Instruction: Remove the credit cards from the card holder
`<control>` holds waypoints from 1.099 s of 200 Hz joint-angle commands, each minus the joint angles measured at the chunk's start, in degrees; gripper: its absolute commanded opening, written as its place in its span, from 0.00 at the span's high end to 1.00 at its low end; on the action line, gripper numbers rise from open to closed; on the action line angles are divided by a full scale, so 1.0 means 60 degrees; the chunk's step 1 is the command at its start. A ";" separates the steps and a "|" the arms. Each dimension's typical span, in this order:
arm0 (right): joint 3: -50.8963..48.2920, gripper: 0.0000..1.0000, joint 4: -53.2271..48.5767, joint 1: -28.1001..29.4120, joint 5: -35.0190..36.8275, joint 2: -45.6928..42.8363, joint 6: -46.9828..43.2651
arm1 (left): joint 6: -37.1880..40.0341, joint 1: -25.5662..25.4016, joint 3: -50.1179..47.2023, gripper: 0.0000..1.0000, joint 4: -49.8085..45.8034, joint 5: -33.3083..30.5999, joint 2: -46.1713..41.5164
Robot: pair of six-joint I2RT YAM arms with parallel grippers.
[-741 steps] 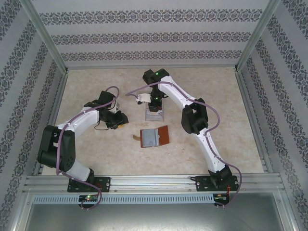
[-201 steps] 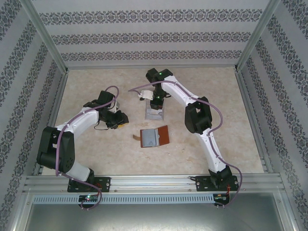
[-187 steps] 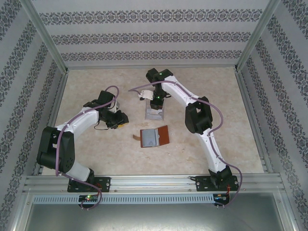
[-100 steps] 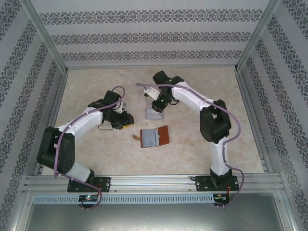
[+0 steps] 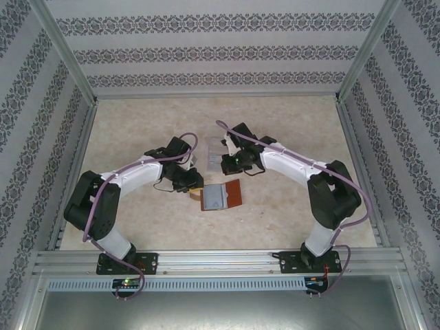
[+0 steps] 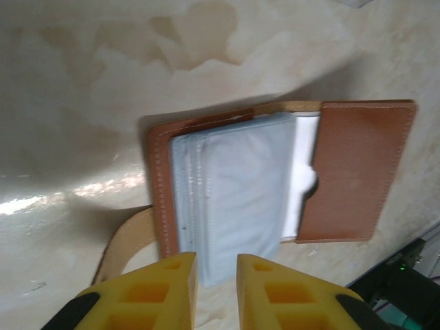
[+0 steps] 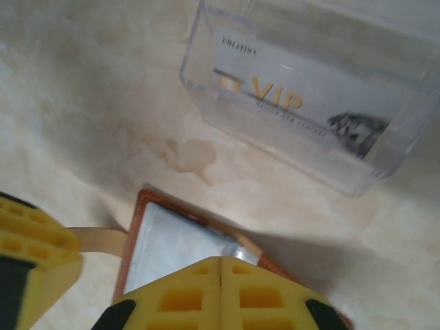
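Note:
The card holder (image 5: 221, 195) lies open on the table, reddish-brown leather with greyish clear pockets (image 6: 234, 185) on its left leaf. A white credit card (image 6: 306, 161) peeks out from under the right leaf (image 6: 357, 172). My left gripper (image 6: 216, 289) hovers at the wallet's far-left corner, beside the strap tab (image 6: 127, 237), open a narrow gap with nothing in it. My right gripper (image 7: 220, 289) is shut and empty above the wallet's far edge (image 7: 172, 240). In the top view the left gripper (image 5: 194, 182) and right gripper (image 5: 225, 163) flank the wallet.
A clear plastic slotted tray (image 7: 309, 103) stands just beyond the wallet and holds a pale card with gold VIP lettering (image 7: 275, 96). In the top view the tray (image 5: 212, 155) is partly behind the right wrist. Patterned walls and metal rails (image 5: 206, 261) enclose the table.
The right gripper has left the tray and come down toward the wallet's far side. The left arm has swung right to the wallet's left edge. The wallet has not moved.

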 commanded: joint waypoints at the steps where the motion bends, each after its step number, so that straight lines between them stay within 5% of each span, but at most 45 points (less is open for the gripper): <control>1: -0.0446 0.95 0.0864 0.0233 -0.0508 -0.0297 0.2221 | 0.0290 -0.0084 -0.0306 0.80 0.0159 -0.0351 0.0237; 43: -0.0639 0.91 0.0818 0.0625 -0.0858 -0.0020 0.3241 | 0.0657 -0.0093 -0.0676 0.83 0.0106 -0.1074 0.0393; 155: -0.0296 0.73 0.0858 0.1697 -0.0918 0.1208 0.3895 | 0.0417 -0.0084 -0.2028 0.85 0.1230 -0.0733 0.0356; 220: -0.0352 0.72 0.0657 0.1871 -0.0650 0.1466 0.3856 | 0.0346 -0.0093 -0.2307 0.86 0.1452 -0.0640 0.0238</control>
